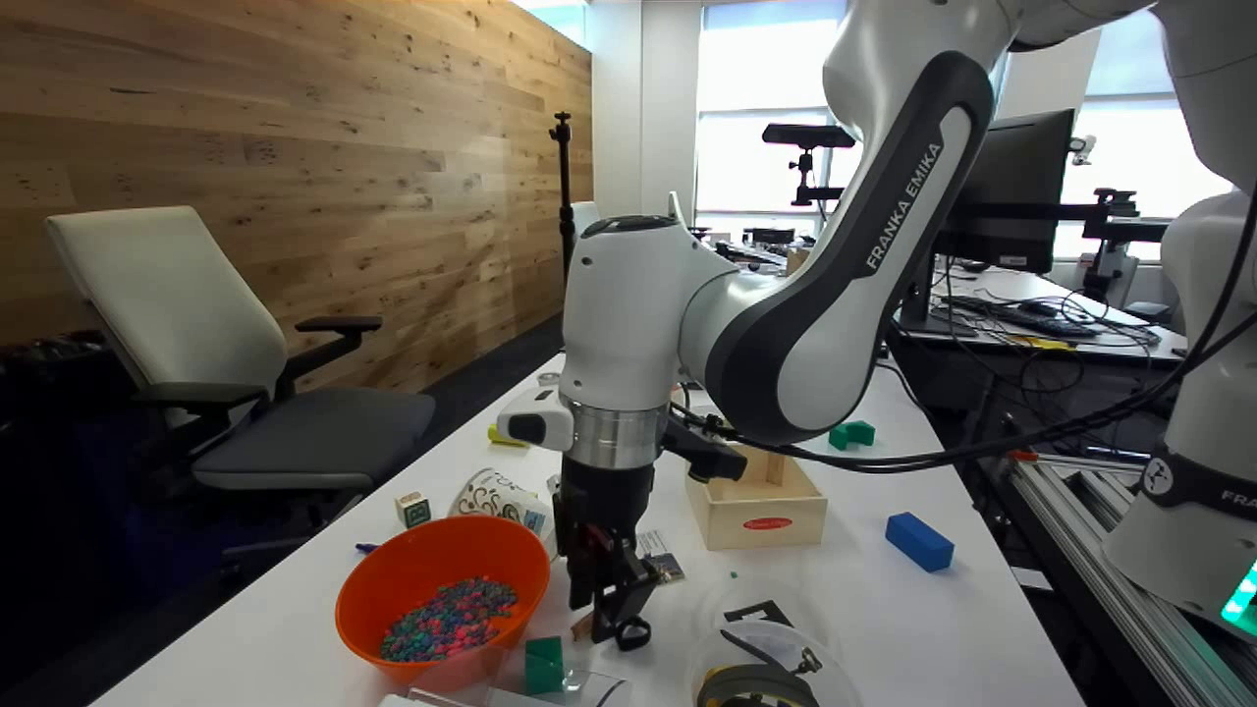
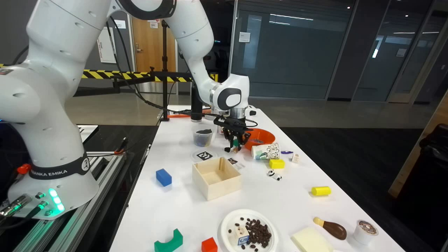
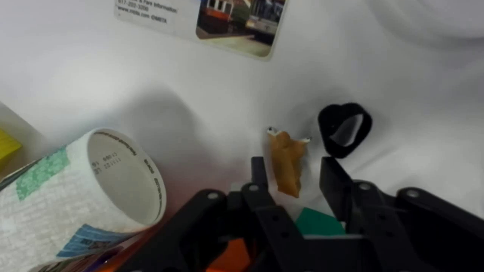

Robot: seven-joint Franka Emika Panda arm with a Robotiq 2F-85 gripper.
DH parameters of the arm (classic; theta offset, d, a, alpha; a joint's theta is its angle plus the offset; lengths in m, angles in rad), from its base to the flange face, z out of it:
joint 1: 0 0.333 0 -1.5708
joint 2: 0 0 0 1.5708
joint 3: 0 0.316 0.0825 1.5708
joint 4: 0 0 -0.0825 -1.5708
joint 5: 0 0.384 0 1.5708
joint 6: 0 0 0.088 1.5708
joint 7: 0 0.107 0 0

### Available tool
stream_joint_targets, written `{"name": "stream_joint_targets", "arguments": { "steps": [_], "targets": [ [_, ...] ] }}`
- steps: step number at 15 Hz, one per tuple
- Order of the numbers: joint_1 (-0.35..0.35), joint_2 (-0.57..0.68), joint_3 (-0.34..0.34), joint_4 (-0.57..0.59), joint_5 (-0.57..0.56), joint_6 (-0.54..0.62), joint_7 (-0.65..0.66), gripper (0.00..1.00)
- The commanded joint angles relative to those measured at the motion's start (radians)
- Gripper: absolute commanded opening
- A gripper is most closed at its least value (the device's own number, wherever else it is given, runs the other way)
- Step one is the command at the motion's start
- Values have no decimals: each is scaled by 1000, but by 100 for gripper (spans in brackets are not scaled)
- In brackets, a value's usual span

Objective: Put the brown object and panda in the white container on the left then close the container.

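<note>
In the wrist view, the black gripper (image 3: pixel 293 161) stands at the lower edge with its two fingers (image 3: pixel 333 185) spread. The brown object (image 3: pixel 287 162) lies on the white table (image 3: pixel 211 94) and appears in the gap between them, bare tabletop showing between it and the finger at right of frame. A black ring (image 3: pixel 365 130) rests just to its upper right; a green block (image 3: pixel 319 222), partly hidden by the gripper, shows lower in the frame. A printed card (image 3: pixel 242 22) meets the upper edge, and a paper cup (image 3: pixel 75 192) lies on its side at lower left. In an exterior view, the panda (image 2: pixel 274 175) lies right of centre, to the right of a wooden box (image 2: pixel 224 188). At upper centre of the same frame stands a translucent tub (image 2: pixel 202 140) with dark contents, a round lid (image 2: pixel 196 157) just below it. At lower centre, a white plate (image 2: pixel 224 225) holds dark beans (image 2: pixel 260 232). An orange bowl (image 1: pixel 422 550), at lower left in an exterior view, holds multicoloured pieces (image 1: pixel 452 619).
</note>
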Motion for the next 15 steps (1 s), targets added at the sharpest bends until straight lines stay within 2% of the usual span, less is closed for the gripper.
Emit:
{"name": "stream_joint_targets", "arguments": {
  "steps": [1, 3, 5, 10, 15],
  "targets": [
    [-15, 25, 9, 21, 23, 28, -40, 14],
    [-18, 27, 13, 20, 24, 35, -46, 1],
    [-24, 15, 25, 13, 33, 26, -56, 3],
    [-52, -66, 75, -47, 57, -24, -96, 3],
    [-88, -165, 124, -106, 115, 3, -139, 3]
  ]
}}
